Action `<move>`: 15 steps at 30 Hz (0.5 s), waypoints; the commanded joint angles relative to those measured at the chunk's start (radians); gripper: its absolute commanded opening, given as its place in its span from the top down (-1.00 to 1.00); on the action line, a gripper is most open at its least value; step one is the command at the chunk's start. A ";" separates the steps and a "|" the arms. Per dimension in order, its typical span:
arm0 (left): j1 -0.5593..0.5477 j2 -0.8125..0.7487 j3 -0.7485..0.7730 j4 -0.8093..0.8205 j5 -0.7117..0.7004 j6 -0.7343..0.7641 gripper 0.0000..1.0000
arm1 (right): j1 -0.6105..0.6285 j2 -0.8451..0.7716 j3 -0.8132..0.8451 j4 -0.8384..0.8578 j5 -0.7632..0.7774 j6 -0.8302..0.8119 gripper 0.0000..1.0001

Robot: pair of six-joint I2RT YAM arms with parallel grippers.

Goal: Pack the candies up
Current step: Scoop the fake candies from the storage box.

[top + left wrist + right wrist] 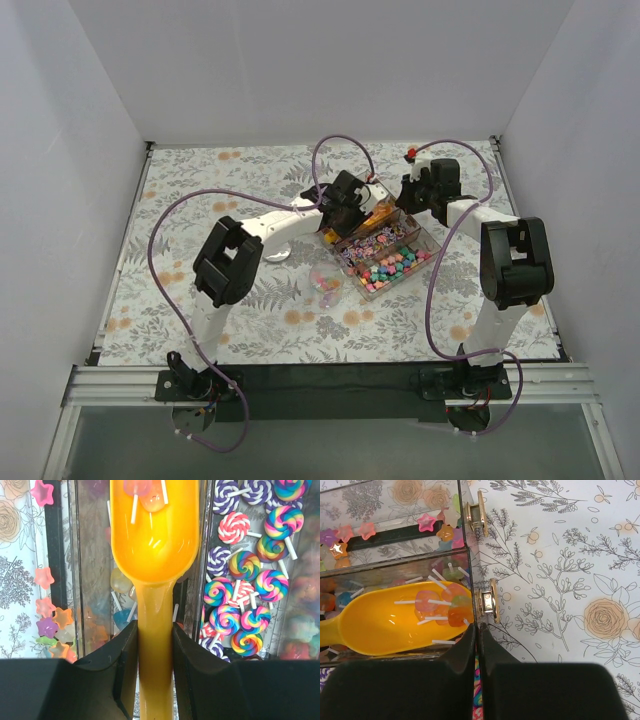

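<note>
A clear compartment box (385,250) holds the candies. My left gripper (155,650) is shut on the handle of the orange scoop (155,535), whose bowl hovers over a middle compartment. A few small translucent pink and orange candies on white sticks (145,492) lie at the scoop's far end; they also show in the right wrist view (442,605). Swirl lollipops (250,580) fill the compartment to the right, and star candies (50,625) the one to the left. My right gripper (477,635) is shut on the box's clear end wall (472,570), next to the scoop (385,622).
Two gold latches (487,602) sit on the box's end wall. A small clear jar of sweets (325,285) is on the flowered tablecloth (200,180) in front of the box. White walls surround the table.
</note>
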 commanded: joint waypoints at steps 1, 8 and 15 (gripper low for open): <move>-0.011 -0.107 -0.021 0.077 0.069 -0.015 1.00 | -0.009 -0.008 0.008 0.005 -0.051 0.047 0.97; 0.000 -0.159 -0.068 0.111 0.075 -0.013 1.00 | -0.015 -0.006 0.004 -0.006 -0.048 0.039 0.90; 0.012 -0.239 -0.181 0.197 0.115 -0.016 1.00 | -0.026 -0.017 0.008 -0.026 -0.051 0.035 0.30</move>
